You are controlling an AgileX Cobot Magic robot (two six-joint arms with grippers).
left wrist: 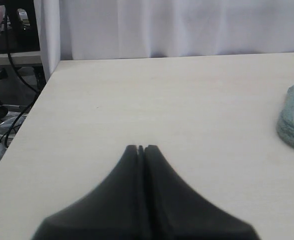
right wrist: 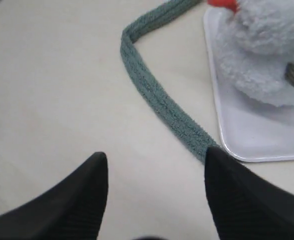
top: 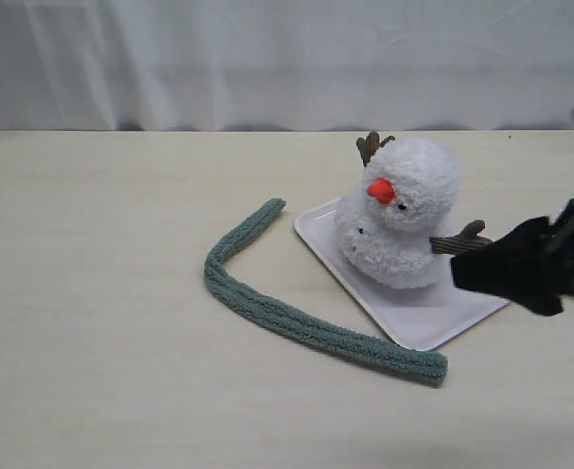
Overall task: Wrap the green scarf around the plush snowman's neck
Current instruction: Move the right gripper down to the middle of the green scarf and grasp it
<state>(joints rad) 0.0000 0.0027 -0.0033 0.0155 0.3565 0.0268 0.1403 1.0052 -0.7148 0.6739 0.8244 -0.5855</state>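
Toward the near part of the tabletop (top: 101, 371), close to its left edge, the left hand (left wrist: 140, 148) hung over bare wood with its two fingers pressed together and nothing between them. The green scarf (top: 296, 322) lay flat on the tabletop in a bent line. One rounded end rested nearest the front edge, just beside the near corner of the white tray (top: 433, 313). From there the strip ran left to a sharp bend and then turned back toward the far edge, where its other end stopped just short of the tray's left corner. The right hand (right wrist: 156, 155) reached in from the right edge, fingers partly open and pinching nothing. In the right wrist view the scarf's near end lay close to one fingertip (right wrist: 212, 155), though whether the two touched could not be told. Farther back, the plush snowman (top: 404, 210) sat on the tray, leaning a little, its orange nose (top: 381, 191) pointing left and toward the front. One brown twig arm (top: 463, 239) stuck out toward the right hand. Behind the far edge hung a white curtain (top: 267, 59).
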